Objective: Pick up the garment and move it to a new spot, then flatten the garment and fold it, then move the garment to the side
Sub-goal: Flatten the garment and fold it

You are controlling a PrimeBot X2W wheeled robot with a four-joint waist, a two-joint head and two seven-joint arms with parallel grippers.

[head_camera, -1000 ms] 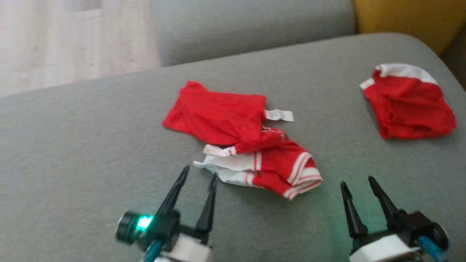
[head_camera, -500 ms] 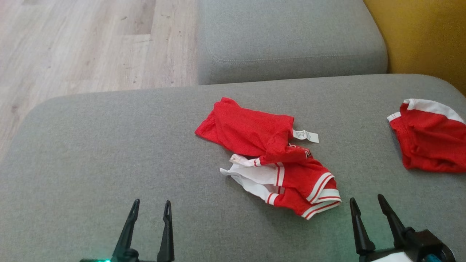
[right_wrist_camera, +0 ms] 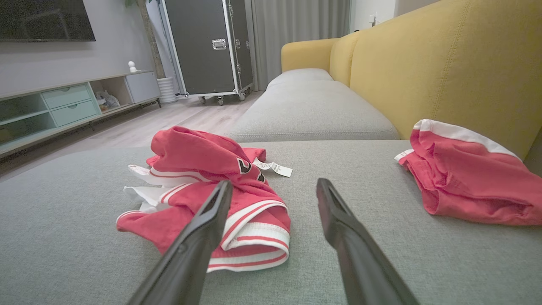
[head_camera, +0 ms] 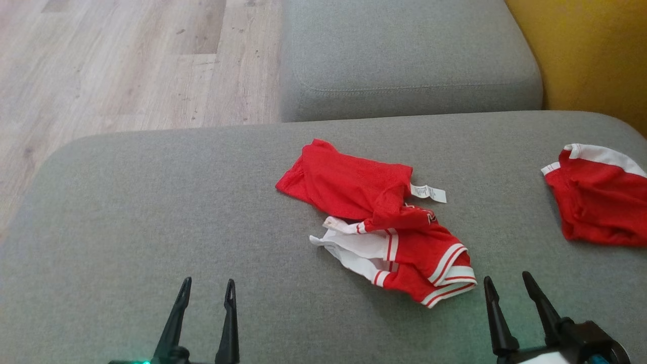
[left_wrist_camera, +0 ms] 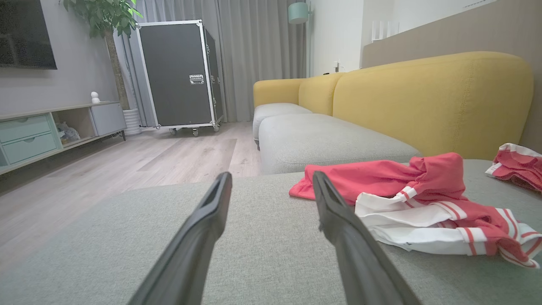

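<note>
Grey sofa cushion had the crumpled red garment mid-seat, long axis running diagonally from far-left to near-right. Its striped end sat just ahead-left of the right pincer, so that arm was nearer. The left pincer was well apart. Both pointed forward, wide open, empty.

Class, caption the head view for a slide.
Crumpled red garment on grey cushion; left gripper and right gripper, jaws open.

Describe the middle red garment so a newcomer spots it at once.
On the big grey cushion, look near the middle. The crumpled red garment there has striped white trim and a loose white label; the other red garment, far right, has one plain white band.
</note>
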